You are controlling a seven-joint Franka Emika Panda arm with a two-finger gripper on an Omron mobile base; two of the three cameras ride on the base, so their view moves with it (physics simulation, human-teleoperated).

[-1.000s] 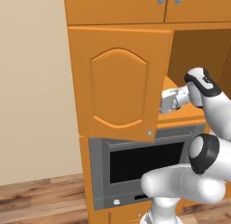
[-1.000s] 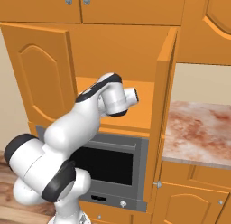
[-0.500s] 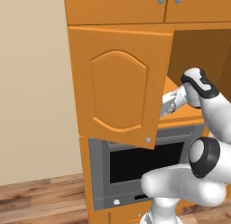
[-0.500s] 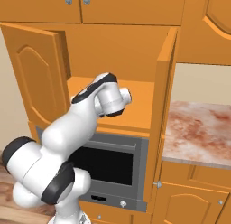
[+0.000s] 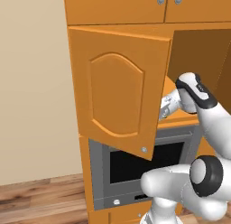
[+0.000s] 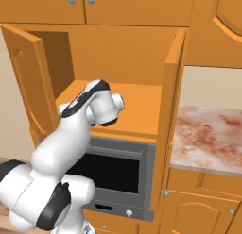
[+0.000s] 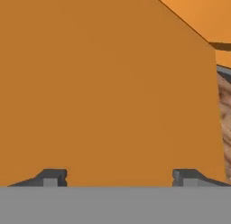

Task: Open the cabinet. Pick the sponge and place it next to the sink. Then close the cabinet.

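The cabinet (image 6: 127, 63) is seen with both tall doors swung out; compared with a second ago, the left door (image 5: 119, 99) has been pushed a little further open in the right base view, while the right door (image 6: 170, 101) stands edge-on as before. The gripper (image 5: 166, 106) has been shifted slightly lower and closer to the inner face of the left door, just above the orange shelf (image 6: 137, 110). In the hand view its two fingertips (image 7: 53, 177) are seen well apart with nothing between them, slightly less spread than a second ago; a flat orange panel lies directly ahead of them. The sponge cannot be made out in any view; the visible part of the shelf beyond the gripper appears bare. The grey oven (image 6: 118, 167) sits below the gripper, and the marbled table (image 6: 208, 138) lies off to its right. The opening step is judged still under way; pushing the left door further open is judged to come next.
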